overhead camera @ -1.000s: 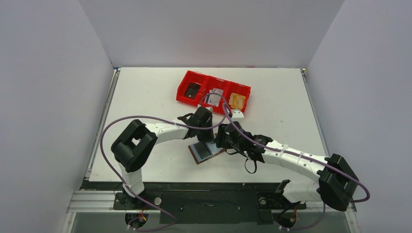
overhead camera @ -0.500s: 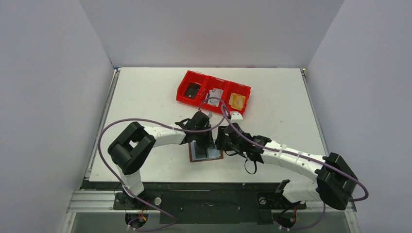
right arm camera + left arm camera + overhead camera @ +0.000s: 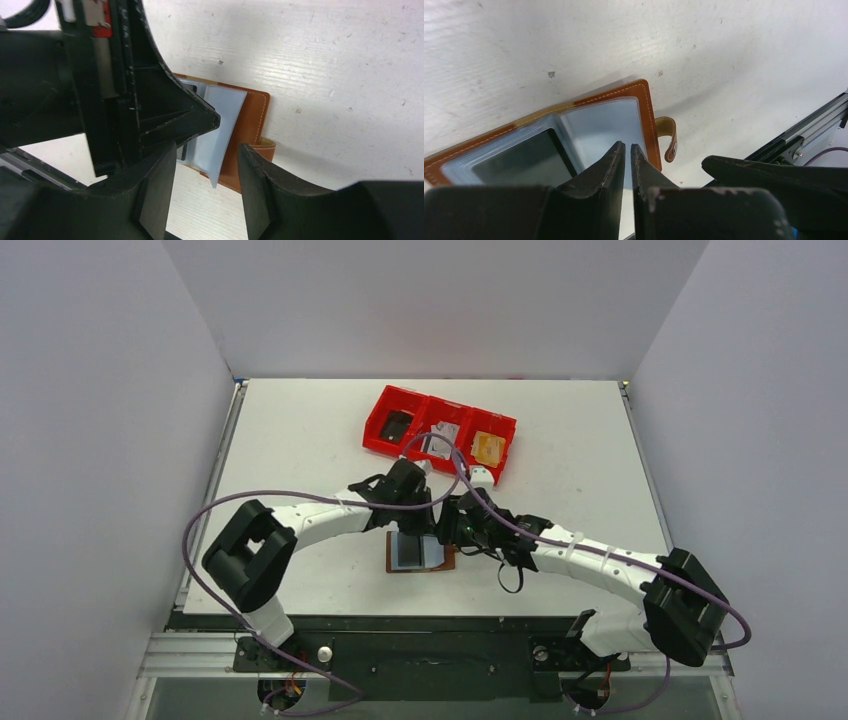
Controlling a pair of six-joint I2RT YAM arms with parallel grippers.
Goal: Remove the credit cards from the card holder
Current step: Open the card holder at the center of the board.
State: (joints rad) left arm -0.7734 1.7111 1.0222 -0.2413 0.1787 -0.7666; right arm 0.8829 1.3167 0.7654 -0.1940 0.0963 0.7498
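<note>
brown leather card holder (image 3: 420, 553), tilted a second ago, now lies open and flat on the table (image 3: 300, 440) between the arms. left gripper (image 3: 628, 146) holds its jaws a slit apart over the clear sleeve (image 3: 604, 125); pinching or not, i cannot tell. right gripper (image 3: 206, 165) gapes empty. no card out yet.

— How many card holders lie on the table (image 3: 300, 440)?
— One card holder (image 3: 412, 556), with one strap (image 3: 670, 140) on its right edge. Two clear sleeves (image 3: 606, 125) show, and one dark card (image 3: 524, 160) sits behind the left one. Any other cards cannot be counted.
— And trays?
— One red tray (image 3: 374, 425) at the far side, with three compartments and one thing in each: a dark item (image 3: 398, 425) on the left, a pale item (image 3: 443, 435) in the middle, an orange-yellow item (image 3: 488, 448) on the right.
— The robot?
— Two arms, the left arm (image 3: 320, 520) and the right arm (image 3: 590, 562). So two grippers, the left gripper (image 3: 627, 147) and the right gripper (image 3: 206, 150), with two fingers each.
</note>
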